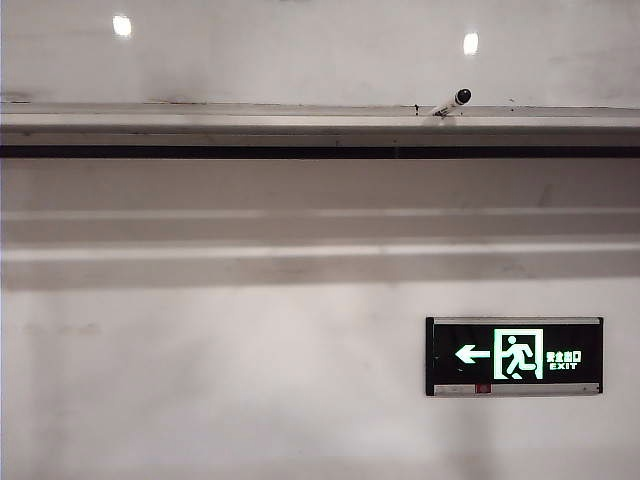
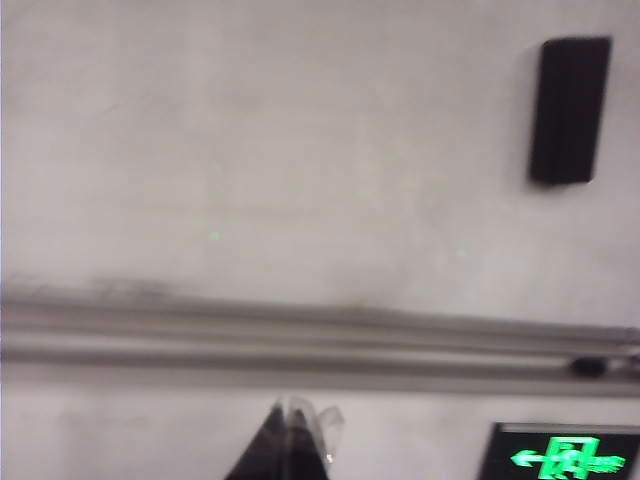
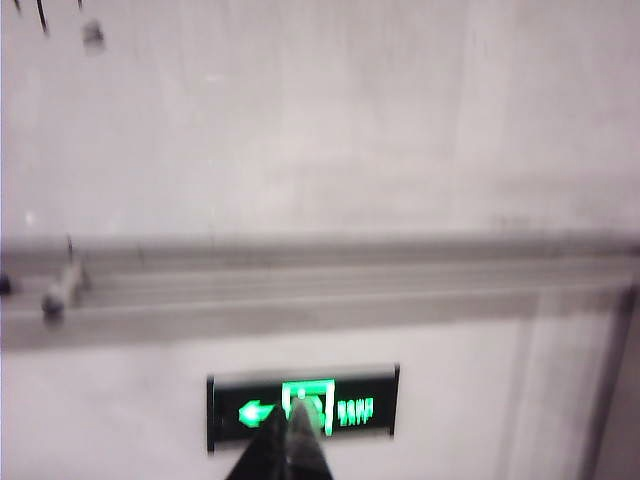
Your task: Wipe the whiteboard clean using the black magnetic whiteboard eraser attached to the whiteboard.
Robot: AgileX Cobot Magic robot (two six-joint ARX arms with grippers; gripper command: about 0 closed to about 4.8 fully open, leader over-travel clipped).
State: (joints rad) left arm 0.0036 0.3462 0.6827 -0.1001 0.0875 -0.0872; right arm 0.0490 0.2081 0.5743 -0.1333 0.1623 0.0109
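Note:
The whiteboard is a glossy white panel with a pale ledge along its edge. The black eraser, an upright dark rectangle, clings to the board in the left wrist view only. My left gripper is shut and empty, its tips pressed together. It sits on the far side of the ledge from the eraser. My right gripper is also shut and empty, in front of the exit sign. Dark marks show at one corner of the board. Neither gripper appears in the exterior view.
A marker with a black cap rests on the ledge; it also shows as the marker in the right wrist view and as a dark marker tip in the left wrist view. A lit green exit sign hangs on the wall beyond the ledge.

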